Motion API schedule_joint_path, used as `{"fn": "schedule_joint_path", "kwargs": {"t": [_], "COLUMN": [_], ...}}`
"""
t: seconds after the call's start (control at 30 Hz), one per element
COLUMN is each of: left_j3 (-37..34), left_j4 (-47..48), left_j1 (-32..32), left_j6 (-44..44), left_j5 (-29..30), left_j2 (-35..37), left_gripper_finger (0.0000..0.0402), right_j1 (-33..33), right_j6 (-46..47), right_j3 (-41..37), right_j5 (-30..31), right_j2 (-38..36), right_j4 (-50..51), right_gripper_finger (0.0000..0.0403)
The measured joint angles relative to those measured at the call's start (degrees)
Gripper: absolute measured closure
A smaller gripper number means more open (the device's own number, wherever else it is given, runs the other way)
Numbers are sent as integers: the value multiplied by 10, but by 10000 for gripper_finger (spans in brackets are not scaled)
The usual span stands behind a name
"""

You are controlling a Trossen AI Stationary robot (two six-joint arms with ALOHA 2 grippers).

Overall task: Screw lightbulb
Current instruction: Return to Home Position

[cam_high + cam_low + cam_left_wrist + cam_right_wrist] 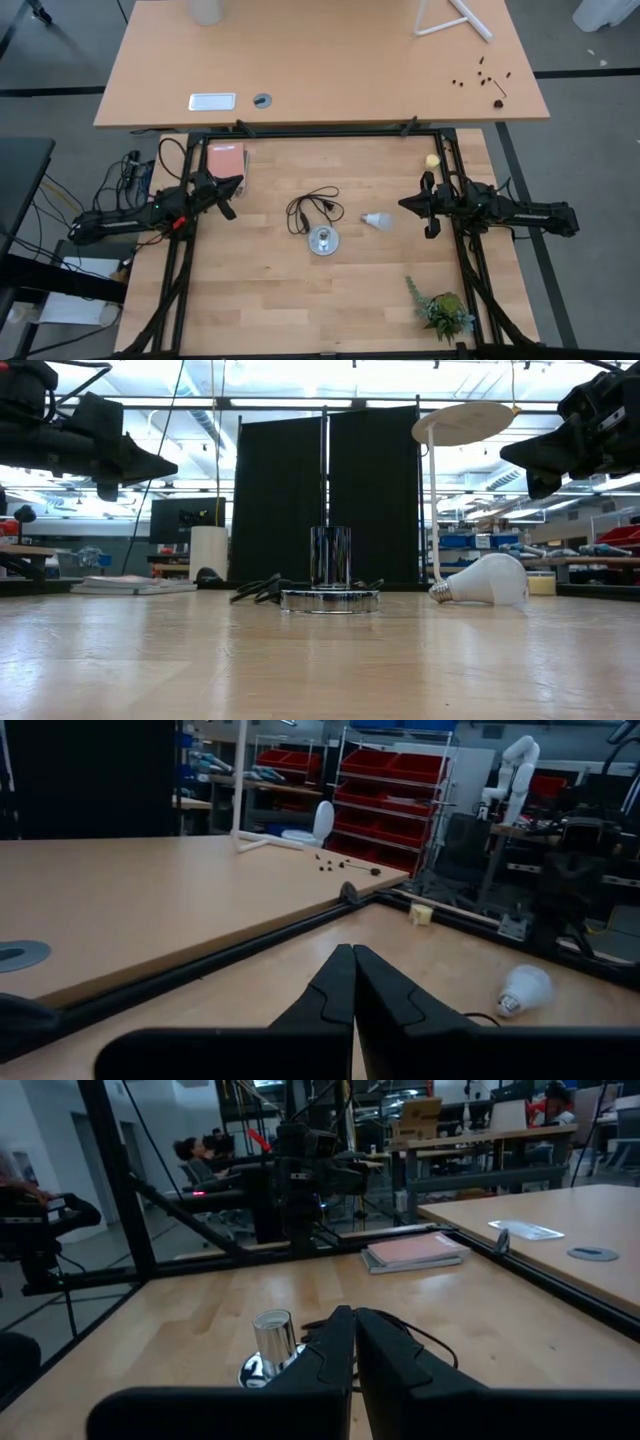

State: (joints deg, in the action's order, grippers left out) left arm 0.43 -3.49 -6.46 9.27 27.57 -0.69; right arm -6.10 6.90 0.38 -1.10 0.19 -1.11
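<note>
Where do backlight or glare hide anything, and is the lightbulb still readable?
Low view: bright ceiling lights turn the left gripper and right gripper into silhouettes, while the lightbulb lies evenly lit; the silver lamp shows mirror glare. High view: flat light, faint shadows. Wrist views: shut fingers dark.

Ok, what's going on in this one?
Nothing is being handled. The small white pear-shaped lightbulb lies on its side on the wooden table, beside the round silver lamp base on the right arm's side, not screwed in. The left gripper and right gripper hang above the table's opposite sides, jaws shut and empty.
</note>
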Motion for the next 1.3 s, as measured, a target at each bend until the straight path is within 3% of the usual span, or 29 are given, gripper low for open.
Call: {"fn": "schedule_joint_path", "kwargs": {"t": [1.3], "left_j3": [0], "left_j4": [-28], "left_j1": [0], "left_j6": [0], "left_j5": [0], "left_j2": [0], "left_gripper_finger": [393], "right_j1": [0], "right_j6": [0], "right_j3": [0], "right_j5": [0], "right_j2": [1], "right_j4": [-1], "right_gripper_finger": [380]}}
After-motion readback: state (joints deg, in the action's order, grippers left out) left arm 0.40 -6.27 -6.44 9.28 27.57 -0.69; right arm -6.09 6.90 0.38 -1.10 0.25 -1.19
